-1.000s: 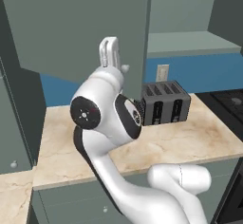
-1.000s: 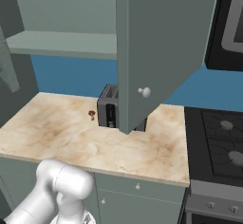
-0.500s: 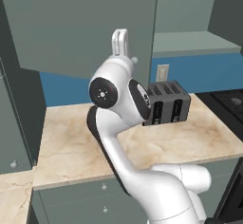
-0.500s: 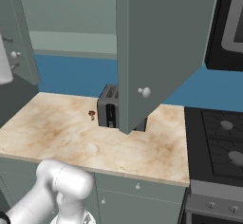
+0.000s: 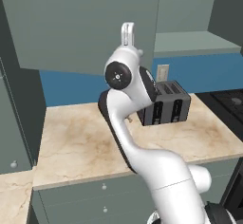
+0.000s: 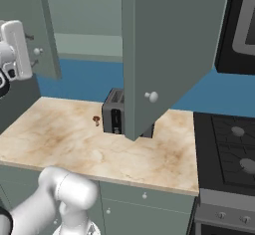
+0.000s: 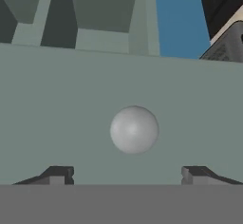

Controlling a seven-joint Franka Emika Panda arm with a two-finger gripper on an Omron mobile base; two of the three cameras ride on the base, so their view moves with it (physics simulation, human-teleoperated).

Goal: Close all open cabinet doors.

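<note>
**Tool up at the knob of an open cabinet door**

Starting at the left of my left base view, a tall grey-green side panel [image 5: 19,123] stands at 9 o'clock, with the marbled desk [image 5: 85,142] running rightward from it. Drawer fronts [image 5: 95,199] with small knobs sit under the desk edge. Past the arm's elbow, at about 3 o'clock, the black toaster [image 5: 166,104] stands upright on the desk against the blue wall, with a wall outlet [image 5: 163,72] just above it. A dark stove [image 5: 230,99] shows at the far right.

The left cabinet door [image 5: 80,23] hangs across the top of this view as a large flat panel, and the arm's wrist rises in front of its lower edge near 12 o'clock. In my right base view the tool's white body sits at 9 o'clock beside that same door's edge, with a knob [image 6: 36,52] just by it.

Moving right in the right base view, a second cabinet door [image 6: 169,50] is swung out toward me. Its long axis is vertical, its face is turned to the camera, and its round knob [image 6: 151,97] sits near the lower corner. It hides most of the toaster [image 6: 113,114] behind it. A small brown object [image 6: 96,120] lies on the desk just left of the toaster. The stove [image 6: 229,149] is at 4 o'clock.

In the hand view a knob [image 7: 134,129] sits dead centre on the door panel [image 7: 57,104]. The tool [image 7: 127,174] has its fingertips [image 7: 57,174] spread wide apart, one to each side below the knob, not touching it.
</note>
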